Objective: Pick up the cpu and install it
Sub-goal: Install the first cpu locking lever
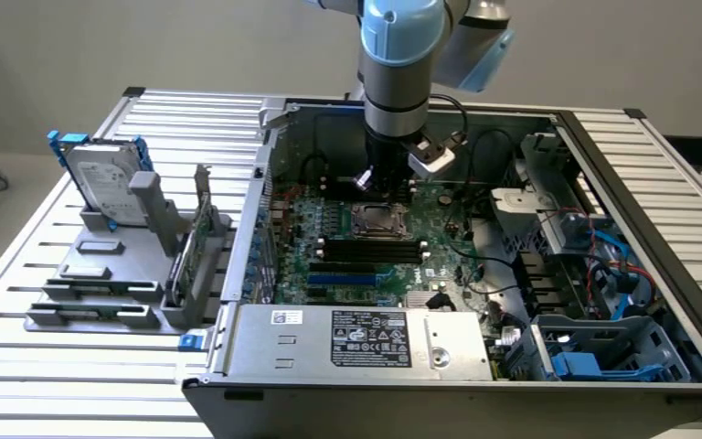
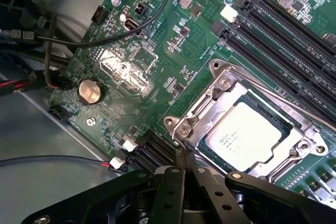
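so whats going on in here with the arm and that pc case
A robot arm is reaching into an open computer case, over the green motherboard. The cpu already sits in the metal-framed socket. The end effector is shut, holds nothing, and sits right beside the socket's edge. A hard drive stands in a rack outside the case.

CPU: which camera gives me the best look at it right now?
The wrist view. The cpu lies flat in the metal-framed socket, its silvery top and printing plain to see. In the exterior view it is a small pale square on the green board below the arm.
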`<state>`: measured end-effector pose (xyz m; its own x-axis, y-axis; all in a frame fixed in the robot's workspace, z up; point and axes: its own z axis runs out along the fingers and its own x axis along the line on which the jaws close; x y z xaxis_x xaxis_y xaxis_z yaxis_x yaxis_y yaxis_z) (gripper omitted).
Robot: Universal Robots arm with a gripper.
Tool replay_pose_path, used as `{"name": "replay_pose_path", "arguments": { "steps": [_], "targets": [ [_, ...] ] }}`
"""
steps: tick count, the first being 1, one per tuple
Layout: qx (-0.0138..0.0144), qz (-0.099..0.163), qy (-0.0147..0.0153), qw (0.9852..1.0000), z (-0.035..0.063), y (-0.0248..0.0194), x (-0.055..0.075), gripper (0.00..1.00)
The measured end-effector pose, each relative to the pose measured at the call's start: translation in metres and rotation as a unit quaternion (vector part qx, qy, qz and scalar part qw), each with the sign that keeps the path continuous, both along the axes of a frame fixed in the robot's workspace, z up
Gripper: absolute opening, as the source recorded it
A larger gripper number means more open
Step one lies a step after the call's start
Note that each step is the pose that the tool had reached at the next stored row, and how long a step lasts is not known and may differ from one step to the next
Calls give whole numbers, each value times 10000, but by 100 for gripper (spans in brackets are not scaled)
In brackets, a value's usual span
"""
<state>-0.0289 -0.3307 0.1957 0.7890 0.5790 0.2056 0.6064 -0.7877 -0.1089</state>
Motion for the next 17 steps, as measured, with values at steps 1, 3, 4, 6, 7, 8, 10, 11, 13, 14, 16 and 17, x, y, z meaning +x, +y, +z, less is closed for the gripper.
{"name": "replay_pose_path", "arguments": {
  "steps": [1, 3, 4, 6, 7, 8, 10, 11, 13, 14, 16, 17],
  "targets": [
    [13, -7, -1, 10000, -1, 0, 1, 11],
    [43, -18, -1, 10000, -2, 1, 1, 11],
    [64, -23, -1, 10000, -3, 0, 1, 11],
    [114, -31, -1, 9999, -4, -6, 1, 11],
    [137, -38, -1, 9999, -4, -7, 1, 11],
    [154, -46, -1, 9999, -5, -7, 1, 11],
    [163, -63, -2, 9998, 21, -6, 2, 11],
    [160, -75, 0, 9998, 56, -7, 1, 11],
    [162, -99, 2, 9998, 127, -8, 2, 11],
    [160, -110, 6, 9998, 155, -13, 2, 11],
    [162, -128, 13, 9998, 182, -28, 1, 11],
    [160, -135, 17, 9998, 188, -36, 1, 11]
  ]
}}
